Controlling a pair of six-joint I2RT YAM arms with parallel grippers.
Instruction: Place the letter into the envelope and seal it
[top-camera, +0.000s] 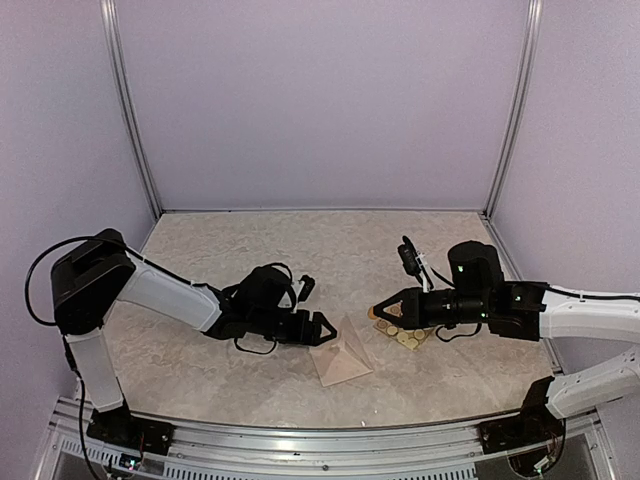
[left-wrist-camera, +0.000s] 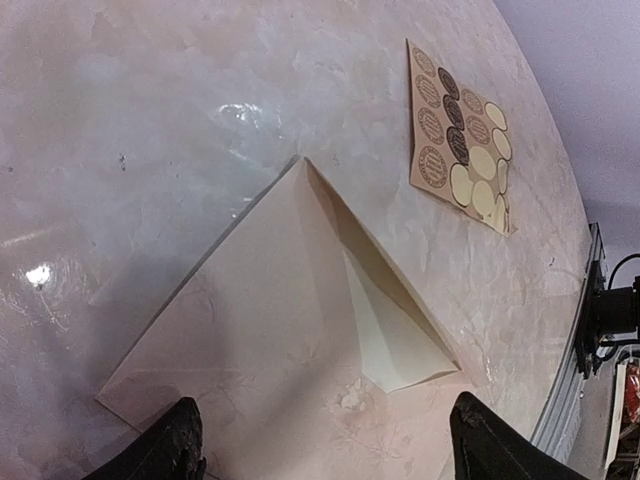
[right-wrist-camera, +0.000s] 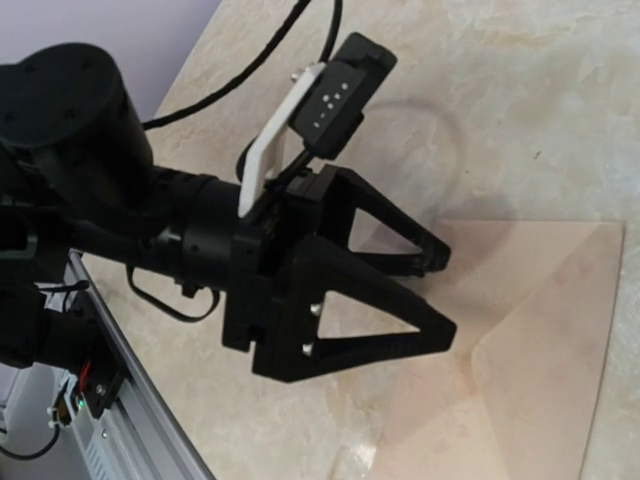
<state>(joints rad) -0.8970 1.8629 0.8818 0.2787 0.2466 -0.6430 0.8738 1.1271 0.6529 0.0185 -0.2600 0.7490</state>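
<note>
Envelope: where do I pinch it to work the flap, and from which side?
Take the envelope by its flap's free edge. In the left wrist view that edge looks lifted off the body, with a cream layer showing beneath, so jaws could probably slip under there. Come in from the right of that view, where the gap opens; elsewhere it lies flat.

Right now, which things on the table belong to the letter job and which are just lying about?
Job:
- envelope
- cream sheet tucked under its flap, likely the letter
- sticker sheet, probably for sealing

Just there:
- metal rail at the near edge
- frame post
</note>
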